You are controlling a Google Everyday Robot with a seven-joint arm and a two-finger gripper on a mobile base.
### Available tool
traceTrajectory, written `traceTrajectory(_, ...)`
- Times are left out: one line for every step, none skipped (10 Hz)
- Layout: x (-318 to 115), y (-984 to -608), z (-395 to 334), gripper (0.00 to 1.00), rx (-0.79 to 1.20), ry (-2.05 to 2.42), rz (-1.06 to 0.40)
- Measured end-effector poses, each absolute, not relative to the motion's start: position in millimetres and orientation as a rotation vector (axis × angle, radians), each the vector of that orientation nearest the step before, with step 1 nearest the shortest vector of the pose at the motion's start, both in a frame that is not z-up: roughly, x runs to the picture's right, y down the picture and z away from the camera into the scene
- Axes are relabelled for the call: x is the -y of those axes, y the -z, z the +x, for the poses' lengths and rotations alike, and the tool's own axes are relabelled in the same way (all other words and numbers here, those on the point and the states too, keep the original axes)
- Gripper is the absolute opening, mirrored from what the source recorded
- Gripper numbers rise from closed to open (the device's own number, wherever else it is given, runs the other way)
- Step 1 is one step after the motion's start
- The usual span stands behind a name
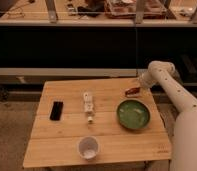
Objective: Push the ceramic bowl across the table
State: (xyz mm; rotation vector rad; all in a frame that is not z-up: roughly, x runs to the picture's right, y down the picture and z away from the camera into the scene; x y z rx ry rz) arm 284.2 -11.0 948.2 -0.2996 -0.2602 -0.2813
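Light wooden plank surface: flat black rectangular slab at left, small white cup front centre, wide glossy green ceramic bowl toward the right, untouched. Hand hovers just beyond the bowl's far rim, fingers apart, apparently empty. Judgement: lower it against the outer wall and push slowly, low, clear of the cup.

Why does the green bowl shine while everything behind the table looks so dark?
Camera view: light seems to fall from above, so the table is bright and the space behind it dim; same view, the glossy bowl shows pale glare inside; the gripper, just beyond the bowl's far rim, is lit too.
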Motion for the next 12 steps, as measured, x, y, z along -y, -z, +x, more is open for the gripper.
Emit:
traceTrajectory(11,-948,284,0.62,0.260,0.281,-0.300)
traceTrajectory(11,-948,284,0.62,0.260,0.281,-0.300)
traceTrajectory(11,-948,284,0.62,0.260,0.281,-0.300)
traceTrajectory(11,-948,284,0.62,0.260,0.281,-0.300)
traceTrajectory(10,-949,284,0.62,0.261,0.281,-0.301)
traceTrajectory(9,-949,284,0.62,0.261,0.281,-0.302)
traceTrajectory(10,-949,284,0.62,0.261,0.280,-0.301)
traceTrajectory(10,-945,288,0.62,0.258,0.279,-0.306)
traceTrajectory(12,-933,299,0.62,0.249,0.276,-0.312)
traceTrajectory(9,-916,316,0.62,0.236,0.275,-0.326)
traceTrajectory(0,-896,340,0.62,0.215,0.276,-0.345)
traceTrajectory(-9,-886,351,0.62,0.207,0.279,-0.362)
